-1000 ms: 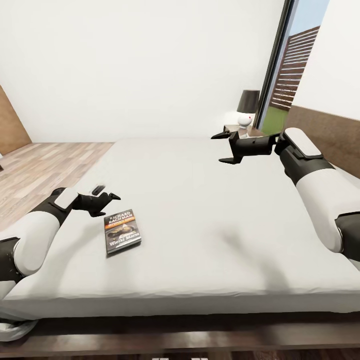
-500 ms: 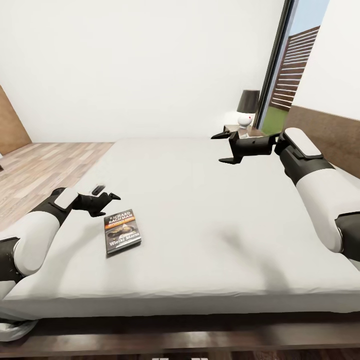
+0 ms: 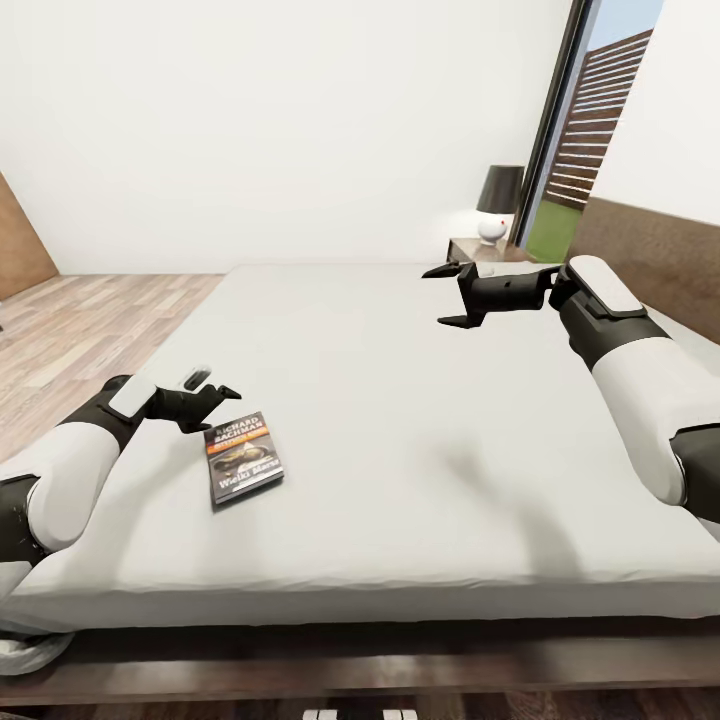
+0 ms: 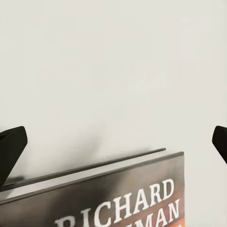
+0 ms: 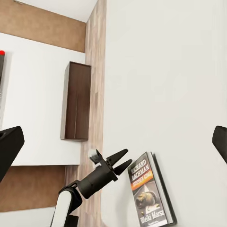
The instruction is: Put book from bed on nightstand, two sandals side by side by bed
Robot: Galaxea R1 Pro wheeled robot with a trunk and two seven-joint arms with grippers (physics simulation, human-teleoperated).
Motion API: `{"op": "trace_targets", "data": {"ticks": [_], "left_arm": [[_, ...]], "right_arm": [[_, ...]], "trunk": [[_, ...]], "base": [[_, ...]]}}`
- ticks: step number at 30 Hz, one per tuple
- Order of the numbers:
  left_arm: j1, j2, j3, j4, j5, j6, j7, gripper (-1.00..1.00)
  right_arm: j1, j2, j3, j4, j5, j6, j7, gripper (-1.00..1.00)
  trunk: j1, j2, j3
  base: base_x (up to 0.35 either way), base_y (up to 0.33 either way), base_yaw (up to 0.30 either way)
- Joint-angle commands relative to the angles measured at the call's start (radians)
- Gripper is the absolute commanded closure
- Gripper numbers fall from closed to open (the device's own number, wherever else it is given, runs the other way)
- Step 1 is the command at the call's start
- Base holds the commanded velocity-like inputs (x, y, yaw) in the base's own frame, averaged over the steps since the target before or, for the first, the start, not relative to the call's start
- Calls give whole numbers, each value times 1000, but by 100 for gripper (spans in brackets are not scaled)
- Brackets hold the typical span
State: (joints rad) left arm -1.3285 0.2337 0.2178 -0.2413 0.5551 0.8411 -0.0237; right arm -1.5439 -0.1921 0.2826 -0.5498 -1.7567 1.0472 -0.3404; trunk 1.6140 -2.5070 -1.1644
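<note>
Book (image 3: 243, 459) lies flat on the bed's (image 3: 420, 420) smooth off-white mattress, near its edge. Left gripper (image 3: 215, 392) hovers just beside the top edge, jaws wide, empty. Thin glossy paperback: better to pinch one edge squarely. Right gripper (image 3: 448, 295) hangs open, empty, well apart, towards the nightstand (image 3: 468, 246).

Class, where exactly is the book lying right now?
In the head view the book lies flat on the bed, near its left edge, just beside the open left gripper.
</note>
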Motion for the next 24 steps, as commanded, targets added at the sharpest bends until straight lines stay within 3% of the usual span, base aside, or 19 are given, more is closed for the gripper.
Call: {"op": "trace_targets", "data": {"ticks": [1, 24], "left_arm": [[0, 0, 5, 0, -4, 6, -1, -100], [0, 0, 5, 0, -4, 6, -1, -100]], "right_arm": [[-1, -1, 5, -1, -9, 0, -6, -100], [-1, -1, 5, -1, -9, 0, -6, -100]], "trunk": [[0, 0, -1], [0, 0, -1]], "base": [[0, 0, 0], [0, 0, 0]]}}
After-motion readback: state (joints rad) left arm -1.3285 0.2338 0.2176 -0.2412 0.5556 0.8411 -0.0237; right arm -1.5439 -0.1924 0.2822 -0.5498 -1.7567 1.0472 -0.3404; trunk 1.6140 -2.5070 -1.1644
